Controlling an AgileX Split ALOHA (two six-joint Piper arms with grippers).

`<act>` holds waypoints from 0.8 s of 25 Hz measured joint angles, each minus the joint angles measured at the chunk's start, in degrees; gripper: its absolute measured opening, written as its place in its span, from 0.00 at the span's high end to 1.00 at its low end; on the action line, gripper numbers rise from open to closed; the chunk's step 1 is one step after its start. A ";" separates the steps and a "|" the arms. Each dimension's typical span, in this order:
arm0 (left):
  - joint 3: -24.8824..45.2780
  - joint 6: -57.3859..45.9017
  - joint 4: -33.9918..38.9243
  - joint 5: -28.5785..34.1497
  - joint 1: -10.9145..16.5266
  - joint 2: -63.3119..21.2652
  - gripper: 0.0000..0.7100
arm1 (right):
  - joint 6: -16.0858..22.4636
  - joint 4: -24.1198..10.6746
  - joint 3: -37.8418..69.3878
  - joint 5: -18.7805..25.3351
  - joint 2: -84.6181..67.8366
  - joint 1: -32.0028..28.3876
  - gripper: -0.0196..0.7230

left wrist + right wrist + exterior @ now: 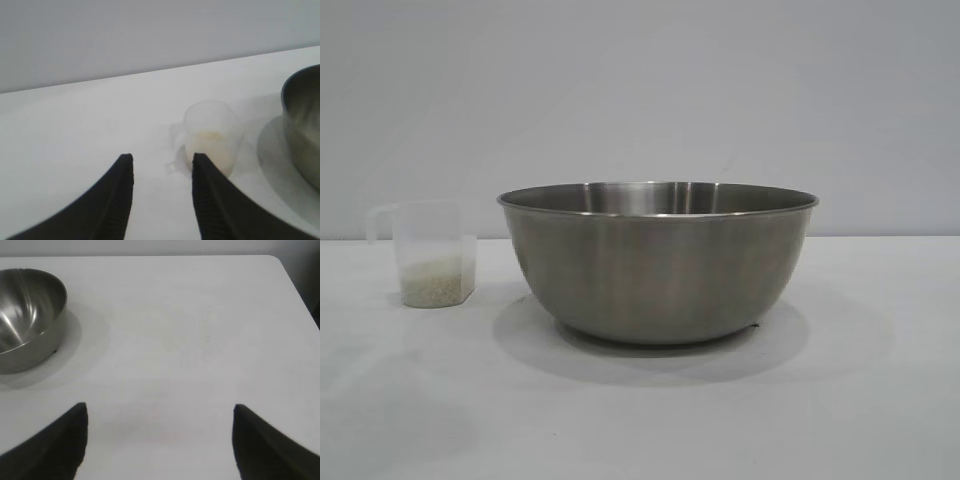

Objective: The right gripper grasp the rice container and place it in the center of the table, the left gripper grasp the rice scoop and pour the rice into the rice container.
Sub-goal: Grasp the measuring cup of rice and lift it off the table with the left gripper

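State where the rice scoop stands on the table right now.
In the exterior view the rice scoop stands upright on the white table at the left, beside but apart from the steel rice container.

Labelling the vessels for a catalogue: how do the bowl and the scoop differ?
The bowl is large, round, opaque steel; the scoop is small, squarish, translucent plastic. The scoop has a loop handle, the bowl none. The scoop holds rice; the bowl looks empty. Both stand upright on the table.
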 joint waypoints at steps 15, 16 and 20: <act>-10.82 0.00 1.90 -2.76 0.00 19.87 0.62 | 0.00 0.00 0.00 0.00 0.00 0.00 0.26; -11.58 0.00 1.65 -2.76 0.00 20.30 0.62 | 0.00 0.00 0.00 0.00 0.00 0.00 0.26; -13.96 0.21 1.18 -2.76 0.00 22.75 0.62 | 0.00 0.00 0.00 0.00 0.00 0.00 0.26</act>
